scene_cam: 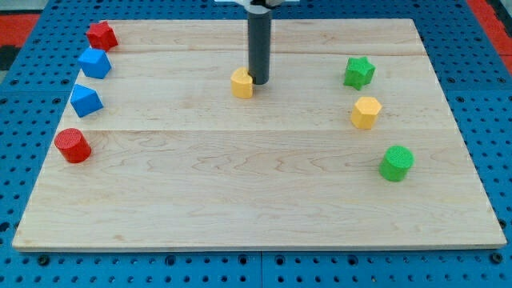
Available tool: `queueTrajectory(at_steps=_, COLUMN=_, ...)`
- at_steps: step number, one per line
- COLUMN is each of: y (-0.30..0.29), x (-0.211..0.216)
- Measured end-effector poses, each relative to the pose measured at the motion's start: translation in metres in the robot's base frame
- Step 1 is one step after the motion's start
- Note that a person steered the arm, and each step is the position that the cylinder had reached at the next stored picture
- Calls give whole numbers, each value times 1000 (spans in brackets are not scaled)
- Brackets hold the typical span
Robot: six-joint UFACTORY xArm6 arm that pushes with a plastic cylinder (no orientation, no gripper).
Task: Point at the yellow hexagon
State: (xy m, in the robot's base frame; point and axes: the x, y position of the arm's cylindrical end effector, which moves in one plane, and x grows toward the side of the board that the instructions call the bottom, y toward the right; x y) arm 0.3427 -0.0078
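Observation:
A yellow hexagon (366,112) lies on the wooden board at the view's right, between a green star and a green cylinder. A second, smaller yellow block (242,82) lies near the board's top middle; I cannot make out its shape. My dark rod comes down from the view's top, and my tip (259,82) rests on the board right against that smaller yellow block's right side. My tip is far to the left of the yellow hexagon and a little higher in the view.
A green star (359,72) and a green cylinder (396,163) are at the right. Along the left edge are a red star-like block (102,35), two blue blocks (94,62) (85,100) and a red cylinder (73,146). The wooden board (256,200) rests on blue pegboard.

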Motion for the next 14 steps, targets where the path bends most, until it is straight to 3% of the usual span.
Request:
queueTrajectory(at_steps=2, y=-20, x=10)
queueTrajectory(at_steps=4, y=18, x=-3)
queueTrajectory(at_steps=6, y=19, x=-3)
queueTrajectory(at_steps=12, y=215, x=33)
queueTrajectory(at_steps=14, y=237, x=65)
